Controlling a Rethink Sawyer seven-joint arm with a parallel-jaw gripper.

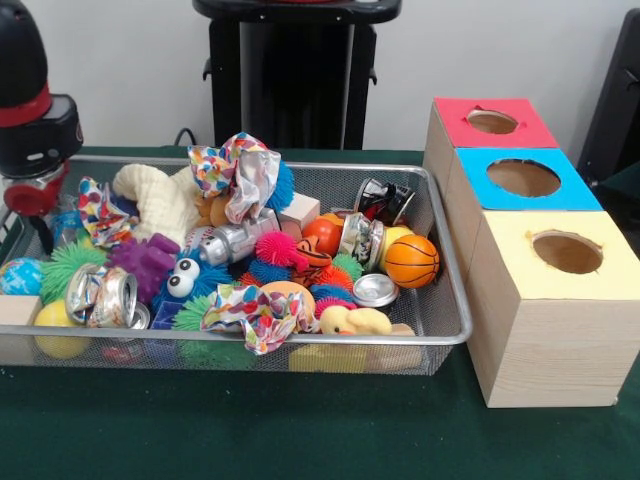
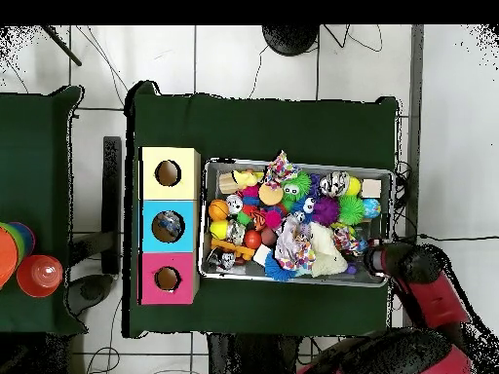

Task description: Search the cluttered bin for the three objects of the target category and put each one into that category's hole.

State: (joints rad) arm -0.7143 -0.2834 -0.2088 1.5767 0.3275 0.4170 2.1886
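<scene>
Green bench (image 1: 300, 430) with a full bin (image 1: 440, 335) of toys.
Three boxes (image 1: 545, 300) with holes sit beside it. Red arm (image 1: 35, 120) hangs over one end; I can't tell if its claw is open or closed.

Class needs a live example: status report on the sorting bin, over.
Gripper low at bin corner, jaw state unclear. Bin packed: basketball, crushed cans, spiky balls all unsorted. Three box holes unobstructed.

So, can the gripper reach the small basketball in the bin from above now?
Probably yes. The basketball lies on top of the clutter near the boxes, uncovered; the arm is at the bin's opposite end.
</scene>
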